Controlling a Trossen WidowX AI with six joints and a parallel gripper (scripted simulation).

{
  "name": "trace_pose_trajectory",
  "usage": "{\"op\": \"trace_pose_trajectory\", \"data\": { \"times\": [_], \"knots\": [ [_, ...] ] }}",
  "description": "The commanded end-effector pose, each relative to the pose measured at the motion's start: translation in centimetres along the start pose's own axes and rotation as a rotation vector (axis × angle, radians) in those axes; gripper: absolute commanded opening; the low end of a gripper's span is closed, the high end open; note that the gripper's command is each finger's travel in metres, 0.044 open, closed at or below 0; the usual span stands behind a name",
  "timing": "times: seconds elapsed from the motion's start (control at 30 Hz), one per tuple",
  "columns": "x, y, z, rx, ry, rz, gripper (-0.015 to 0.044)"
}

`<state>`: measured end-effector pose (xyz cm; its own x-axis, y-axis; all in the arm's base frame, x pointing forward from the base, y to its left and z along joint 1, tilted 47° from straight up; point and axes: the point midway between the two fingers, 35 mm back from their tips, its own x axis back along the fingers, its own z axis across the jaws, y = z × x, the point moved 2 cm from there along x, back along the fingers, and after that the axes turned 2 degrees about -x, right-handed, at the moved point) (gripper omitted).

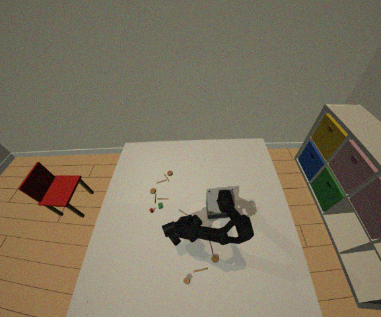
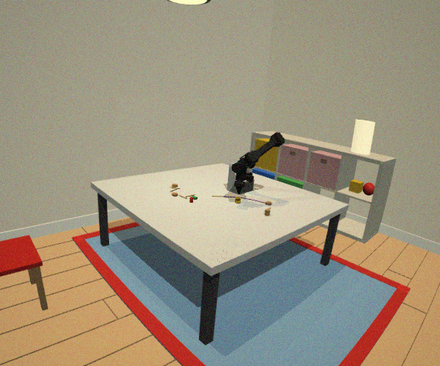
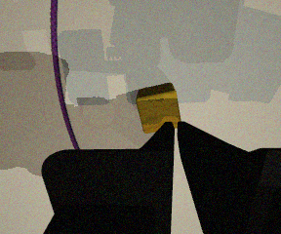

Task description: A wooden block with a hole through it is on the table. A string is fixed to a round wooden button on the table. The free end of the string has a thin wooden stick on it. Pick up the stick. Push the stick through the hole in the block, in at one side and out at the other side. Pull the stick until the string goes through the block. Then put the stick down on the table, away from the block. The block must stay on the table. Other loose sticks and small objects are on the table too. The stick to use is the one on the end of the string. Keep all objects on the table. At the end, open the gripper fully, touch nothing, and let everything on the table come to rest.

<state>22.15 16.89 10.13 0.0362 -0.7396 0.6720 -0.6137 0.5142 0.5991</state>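
A yellow-brown block (image 2: 237, 200) (image 3: 158, 109) sits on the table; its hole does not show clearly, and the arm hides it in the top view. My gripper (image 2: 239, 192) (image 3: 174, 129) points down. Its fingertips are nearly together and overlap the block's near edge in the wrist view. It looks shut with nothing between the fingers. A purple string (image 1: 211, 248) (image 2: 251, 198) (image 3: 59, 73) runs from a round wooden button (image 1: 215, 258) (image 2: 268, 203) past the block, beside the fingers. The thin stick (image 1: 183, 212) (image 2: 217, 196) at its free end lies on the table, partly hidden by the arm in the top view.
A loose stick (image 1: 201, 269) and a round wooden piece (image 1: 186, 281) (image 2: 267, 212) lie near the button. A red piece (image 1: 151, 210) (image 2: 191, 199), a green piece (image 1: 160, 205) (image 2: 194, 197), several sticks and two round pieces (image 1: 152, 190) (image 1: 169, 172) lie left of the arm's base.
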Motion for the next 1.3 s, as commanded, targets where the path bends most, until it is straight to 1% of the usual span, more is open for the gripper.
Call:
{"op": "trace_pose_trajectory", "data": {
  "times": [0.0,0.27,0.33,0.37,0.83,0.93,1.0,1.2,1.27],
  "knots": [
    [0.0,0.0,0.0,0.0,0.0,0.0,0.0],
    [0.0,0.0,0.0,0.0,0.0,0.0,0.0],
    [0.0,-0.4,0.1,-0.077,0.001,0.002,0.0053],
    [0.0,-0.9,0.3,-0.174,0.002,0.005,0.0079],
    [0.0,-8.0,4.5,-1.856,-0.008,0.027,0.044],
    [0.0,-9.3,5.6,-2.217,-0.011,0.023,0.044],
    [0.0,-10.0,6.3,-2.404,-0.012,0.019,0.044],
    [0.1,-11.1,7.6,-2.833,-0.01,0.009,0.044],
    [0.1,-11.2,7.7,-2.872,-0.01,0.008,0.044]
  ]
}}
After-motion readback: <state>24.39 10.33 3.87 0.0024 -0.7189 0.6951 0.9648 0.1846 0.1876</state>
